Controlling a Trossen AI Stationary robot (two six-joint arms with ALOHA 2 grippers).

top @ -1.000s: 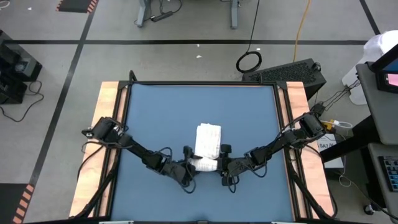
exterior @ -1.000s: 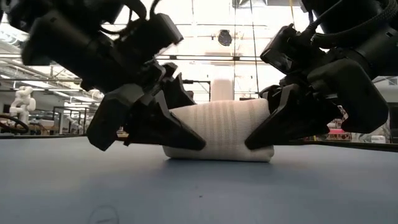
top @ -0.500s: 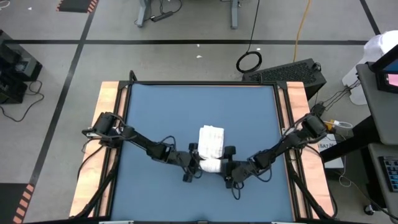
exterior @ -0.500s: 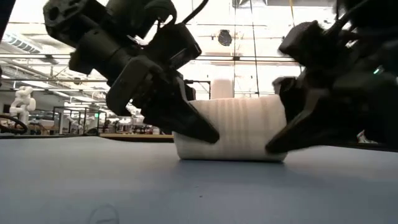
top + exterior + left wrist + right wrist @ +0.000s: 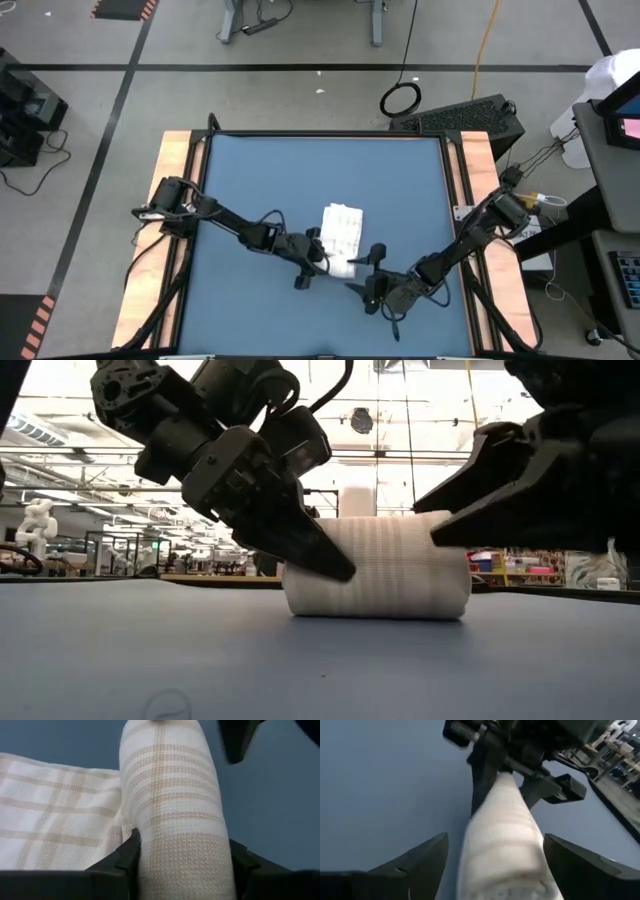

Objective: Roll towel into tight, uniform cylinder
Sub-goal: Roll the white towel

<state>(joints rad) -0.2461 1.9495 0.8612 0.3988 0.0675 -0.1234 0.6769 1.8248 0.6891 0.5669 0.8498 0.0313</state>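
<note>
Towel: near the middle of the blue table, partly rolled, one flat part left.
Left gripper: has squeezed shut on the roll's end.
Right gripper: just let go, jaws wide, pulled back.
Meaning: likely left keeps it tight while right moves.

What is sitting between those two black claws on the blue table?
The rolled part of the towel lies between them in the low view: the left gripper clamps one end, and the open right gripper straddles the other.
</note>
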